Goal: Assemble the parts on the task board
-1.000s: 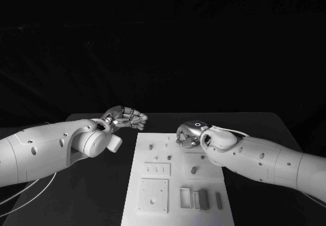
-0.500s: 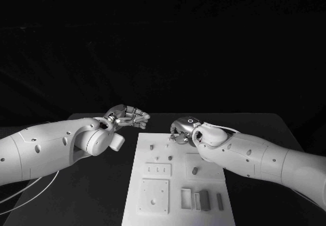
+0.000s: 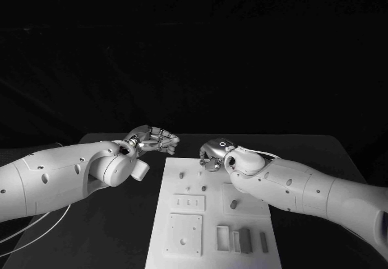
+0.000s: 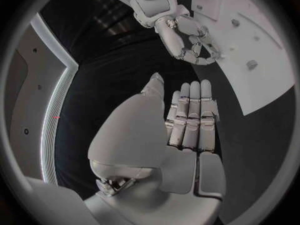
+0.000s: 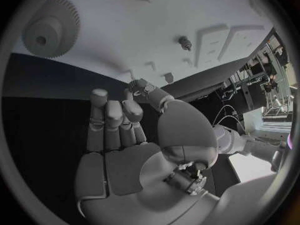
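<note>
Watching the near slots of the task board (image 3: 212, 224), I am seeing grey parts (image 3: 245, 240) standing there. Farther up, my right hand (image 3: 215, 155) is hovering curled at the far edge, possibly knocking pegs; its grasp I cannot tell. Beyond, my left hand (image 3: 153, 139) is floating part open, empty.

The board (image 3: 212, 213) lies lengthwise down the middle of the table (image 3: 315, 147), from centre toward 6 o'clock. The left hand (image 3: 151, 139) hangs over bare table off the board's 11 o'clock corner, fingers part open with nothing in them. The right hand (image 3: 217, 154) sits over the board's far edge, around 12 o'clock, fingers bent downward; whether they touch the board cannot be told. Small pegs (image 3: 201, 188) stand mid-board, and upright blocks (image 3: 245, 240) stand near its 5 o'clock corner.
</note>
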### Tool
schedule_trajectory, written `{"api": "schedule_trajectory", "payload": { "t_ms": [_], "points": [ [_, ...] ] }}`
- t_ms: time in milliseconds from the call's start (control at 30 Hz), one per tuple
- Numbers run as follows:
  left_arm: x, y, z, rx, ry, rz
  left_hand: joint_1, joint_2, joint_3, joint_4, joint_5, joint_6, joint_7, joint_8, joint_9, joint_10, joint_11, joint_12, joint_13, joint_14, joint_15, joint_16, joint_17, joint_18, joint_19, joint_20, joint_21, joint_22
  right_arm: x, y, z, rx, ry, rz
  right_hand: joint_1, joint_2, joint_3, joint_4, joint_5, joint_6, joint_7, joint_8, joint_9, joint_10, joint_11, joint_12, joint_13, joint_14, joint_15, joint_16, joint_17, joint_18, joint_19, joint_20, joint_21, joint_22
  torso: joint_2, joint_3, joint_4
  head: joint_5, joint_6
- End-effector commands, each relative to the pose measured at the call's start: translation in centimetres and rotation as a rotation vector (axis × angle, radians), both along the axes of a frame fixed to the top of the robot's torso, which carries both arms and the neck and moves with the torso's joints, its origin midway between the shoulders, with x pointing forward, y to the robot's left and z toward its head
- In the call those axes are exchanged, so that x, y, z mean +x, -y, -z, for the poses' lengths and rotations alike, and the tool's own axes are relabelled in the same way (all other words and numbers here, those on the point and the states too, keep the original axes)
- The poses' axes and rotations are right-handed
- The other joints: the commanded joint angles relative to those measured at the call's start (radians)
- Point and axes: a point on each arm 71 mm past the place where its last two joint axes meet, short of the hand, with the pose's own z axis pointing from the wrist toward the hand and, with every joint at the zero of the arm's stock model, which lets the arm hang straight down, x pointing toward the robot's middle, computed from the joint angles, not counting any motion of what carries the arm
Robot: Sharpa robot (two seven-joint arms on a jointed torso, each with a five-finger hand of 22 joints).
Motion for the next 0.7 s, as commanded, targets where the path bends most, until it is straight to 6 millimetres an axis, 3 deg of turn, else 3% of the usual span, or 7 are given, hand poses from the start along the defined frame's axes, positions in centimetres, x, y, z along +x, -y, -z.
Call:
{"api": "schedule_trajectory", "payload": {
  "t_ms": [33, 333, 700],
  "points": [
    [0.02, 0.29, -0.22, -0.005, 0.011, 0.005, 0.007, 0.007, -0.006, 0.002, 0.003, 0.008, 0.0, -0.005, -0.002, 0.009, 0.0, -0.006, 0.001, 0.007, 0.002, -0.007, 0.001, 0.011, 0.002, -0.001, -0.007, -0.001, 0.01, -0.27, -0.11, -0.012, 0.02, -0.004, -0.002, -0.009, 0.005, 0.0, 0.002, 0.012, 0.008, 0.004, 0.001, 0.002, -0.004, 0.005, -0.002, 0.0, -0.007, 0.006, -0.001, 0.013, 0.0, -0.008, 0.003, 0.02, 0.008, -0.003, 0.0035, -0.002, 0.002],
    [0.07, 0.29, -0.46, -0.005, 0.015, 0.004, 0.007, 0.007, -0.006, 0.002, 0.003, 0.008, 0.0, -0.005, -0.002, 0.009, 0.0, -0.007, 0.001, 0.007, 0.002, -0.007, 0.002, 0.011, 0.003, -0.001, -0.007, -0.001, 0.08, -0.33, -0.11, -0.022, 0.024, -0.002, -0.002, -0.01, 0.006, 0.001, 0.002, 0.012, 0.008, 0.003, 0.001, 0.003, -0.004, 0.005, -0.002, 0.0, -0.007, 0.006, -0.002, 0.013, 0.0, -0.009, 0.004, 0.02, 0.017, -0.0053, 0.0056, -0.002, 0.003],
    [0.14, 0.31, -0.69, -0.004, 0.019, 0.005, 0.007, 0.006, -0.007, 0.002, 0.003, 0.008, 0.0, -0.006, -0.003, 0.009, 0.0, -0.008, 0.001, 0.007, 0.002, -0.008, 0.002, 0.011, 0.002, -0.001, -0.008, -0.001, 0.31, 0.1, -0.28, -0.033, 0.03, 0.013, -0.004, -0.013, 0.008, 0.002, 0.002, 0.013, 0.008, 0.003, 0.002, 0.004, -0.004, 0.005, -0.003, 0.001, -0.006, 0.006, -0.003, 0.013, 0.0, -0.009, 0.005, 0.019, 0.016, -0.0041, 0.0035, 0.003, 0.001]
  ]
}}
